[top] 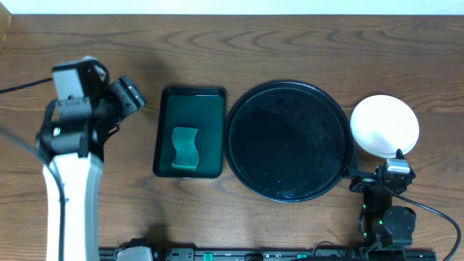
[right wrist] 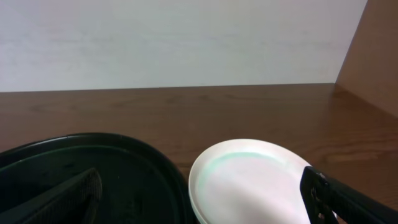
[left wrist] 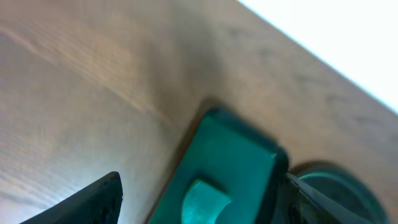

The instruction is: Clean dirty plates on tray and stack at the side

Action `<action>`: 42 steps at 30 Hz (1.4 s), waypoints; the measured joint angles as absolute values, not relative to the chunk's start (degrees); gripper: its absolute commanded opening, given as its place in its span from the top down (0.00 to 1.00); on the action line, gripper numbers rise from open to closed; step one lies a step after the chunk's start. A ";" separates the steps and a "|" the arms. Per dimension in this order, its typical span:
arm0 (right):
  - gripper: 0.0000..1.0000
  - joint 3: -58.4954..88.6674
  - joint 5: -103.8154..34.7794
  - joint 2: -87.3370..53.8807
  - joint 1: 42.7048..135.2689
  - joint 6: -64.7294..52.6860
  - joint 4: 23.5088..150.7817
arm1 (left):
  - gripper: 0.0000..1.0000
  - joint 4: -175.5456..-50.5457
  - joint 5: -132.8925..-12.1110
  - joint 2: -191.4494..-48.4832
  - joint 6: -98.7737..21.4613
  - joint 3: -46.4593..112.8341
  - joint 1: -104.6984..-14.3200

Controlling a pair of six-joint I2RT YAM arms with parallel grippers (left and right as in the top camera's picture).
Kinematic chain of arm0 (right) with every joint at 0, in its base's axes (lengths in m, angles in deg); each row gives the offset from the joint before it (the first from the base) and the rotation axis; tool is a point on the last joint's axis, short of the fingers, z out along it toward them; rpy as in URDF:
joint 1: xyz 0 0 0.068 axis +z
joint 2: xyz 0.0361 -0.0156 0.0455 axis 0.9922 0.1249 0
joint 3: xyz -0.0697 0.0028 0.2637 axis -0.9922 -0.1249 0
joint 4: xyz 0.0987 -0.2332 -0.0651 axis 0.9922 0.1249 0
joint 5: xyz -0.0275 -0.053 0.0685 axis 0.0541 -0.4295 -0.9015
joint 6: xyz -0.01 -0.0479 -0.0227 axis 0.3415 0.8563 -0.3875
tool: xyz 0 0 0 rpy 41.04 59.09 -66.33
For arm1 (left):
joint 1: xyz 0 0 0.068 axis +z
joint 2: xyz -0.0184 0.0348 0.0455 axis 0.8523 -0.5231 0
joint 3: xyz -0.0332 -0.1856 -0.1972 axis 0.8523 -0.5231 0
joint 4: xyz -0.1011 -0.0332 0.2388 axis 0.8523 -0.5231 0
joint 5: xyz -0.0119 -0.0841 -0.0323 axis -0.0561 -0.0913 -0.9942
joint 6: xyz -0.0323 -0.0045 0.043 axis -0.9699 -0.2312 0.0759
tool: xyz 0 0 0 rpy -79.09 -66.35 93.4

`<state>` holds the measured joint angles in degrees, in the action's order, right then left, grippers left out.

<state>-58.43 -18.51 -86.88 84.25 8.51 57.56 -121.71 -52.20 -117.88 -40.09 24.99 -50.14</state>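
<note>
The round black tray (top: 288, 141) lies mid-table with nothing on it; its rim (right wrist: 93, 140) shows in the right wrist view. To its right the white plates (top: 384, 125) sit stacked on the wood, and the plates (right wrist: 249, 180) have a faint mint edge. My right gripper (top: 395, 168) hovers just in front of the stack, open and holding nothing, its jaws (right wrist: 199, 199) spanning the tray edge and the plates. My left gripper (top: 133, 98) is open and holding nothing over bare wood at the far left, its jaws (left wrist: 202, 199) pointing toward the green tray.
A small rectangular dark green tray (top: 190, 109) stands left of the black tray, with a green sponge (top: 185, 148) lying in it; the sponge (left wrist: 205, 199) also shows in the left wrist view. A cable (top: 22, 87) trails off to the left.
</note>
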 measured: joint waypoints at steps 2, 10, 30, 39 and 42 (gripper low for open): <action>0.01 -58.43 -18.53 -86.88 84.25 8.49 57.58 | 0.20 -120.77 -52.20 -114.78 -40.09 24.99 -50.14; 0.01 -58.43 -18.49 -86.88 84.25 8.49 57.56 | 0.20 -118.61 -52.20 -100.76 -40.07 24.99 -50.17; 0.01 -58.43 -18.49 -86.88 84.25 8.49 57.56 | 0.20 -118.87 -49.29 -82.69 -40.09 24.90 -50.17; 0.01 -58.43 -18.51 -86.88 84.25 8.49 57.56 | 0.20 -118.83 -49.14 -67.50 -40.09 24.62 -50.17; 0.01 -58.43 -18.51 -86.88 84.25 8.49 57.58 | 0.20 -118.85 -49.14 -63.80 -40.09 23.31 -50.17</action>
<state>-58.43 -18.51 -86.88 84.25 8.49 57.58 -118.85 -49.14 -63.80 -40.09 23.31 -50.17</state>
